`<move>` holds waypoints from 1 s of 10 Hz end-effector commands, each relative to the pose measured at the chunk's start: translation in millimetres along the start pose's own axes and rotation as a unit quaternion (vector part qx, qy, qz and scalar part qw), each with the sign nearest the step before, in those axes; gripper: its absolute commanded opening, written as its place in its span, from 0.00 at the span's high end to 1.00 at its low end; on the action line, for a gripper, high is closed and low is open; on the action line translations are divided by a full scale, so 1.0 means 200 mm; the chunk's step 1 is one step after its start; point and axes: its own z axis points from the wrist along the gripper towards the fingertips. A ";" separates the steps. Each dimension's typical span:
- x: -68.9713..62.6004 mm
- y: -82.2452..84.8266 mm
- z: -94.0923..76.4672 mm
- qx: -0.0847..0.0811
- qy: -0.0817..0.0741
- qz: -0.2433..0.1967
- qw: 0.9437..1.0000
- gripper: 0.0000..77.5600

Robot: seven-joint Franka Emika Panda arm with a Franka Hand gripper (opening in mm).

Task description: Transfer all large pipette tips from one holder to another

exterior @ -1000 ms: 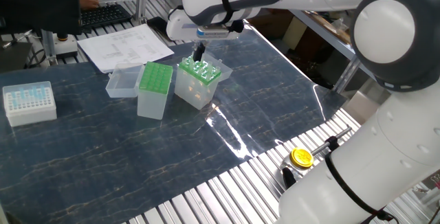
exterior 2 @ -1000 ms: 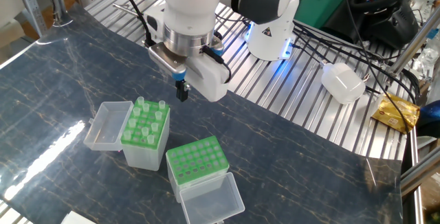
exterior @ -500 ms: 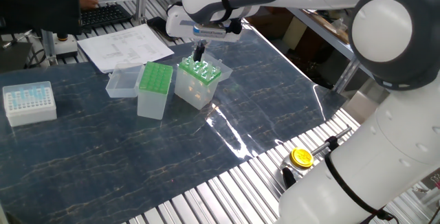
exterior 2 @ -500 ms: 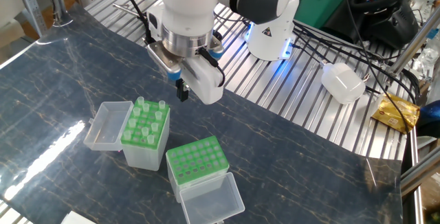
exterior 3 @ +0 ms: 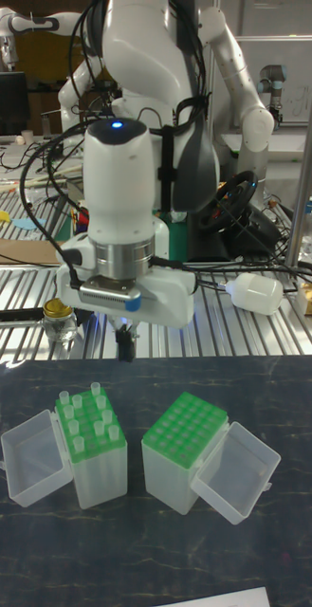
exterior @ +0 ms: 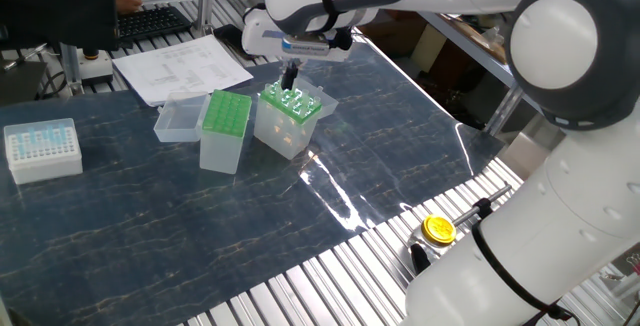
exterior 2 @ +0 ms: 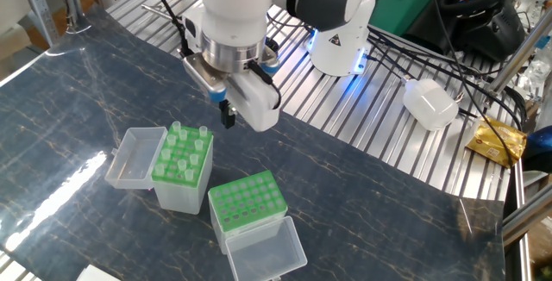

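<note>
Several large pipette tips [exterior 2: 184, 147] [exterior 3: 84, 410] stand upright in the narrower green-topped holder [exterior 2: 183, 188] [exterior 3: 100, 474] [exterior: 290, 126]. Beside it, the wider holder with the green grid top [exterior 2: 247, 203] [exterior 3: 186, 432] [exterior: 226, 116] shows only bare holes. My gripper [exterior 2: 228, 117] [exterior 3: 125, 349] [exterior: 291, 74] hangs a little above the far edge of the narrower holder, touching neither box. Its dark fingers are pressed together, and no tip shows between them.
Each green-topped box has a clear hinged lid lying open beside it [exterior 2: 134, 156] [exterior 2: 267, 248]. A white box of pale-blue tips [exterior: 42, 149] and papers [exterior: 180, 66] lie further off. A yellow-capped jar [exterior: 438, 229] and a white bottle [exterior 2: 429, 102] rest on the metal rollers.
The hand has turned slightly about its own axis above the narrower holder. The fingertips stay in about the same spot, and the boxes and tips have not moved.
</note>
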 end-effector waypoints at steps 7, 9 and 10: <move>-0.04 -0.17 0.16 -0.004 -0.007 -0.028 1.000 1.00; -0.03 -0.19 0.17 -0.002 -0.006 -0.031 0.999 1.00; -0.02 -0.20 0.18 -0.002 -0.007 -0.033 0.999 1.00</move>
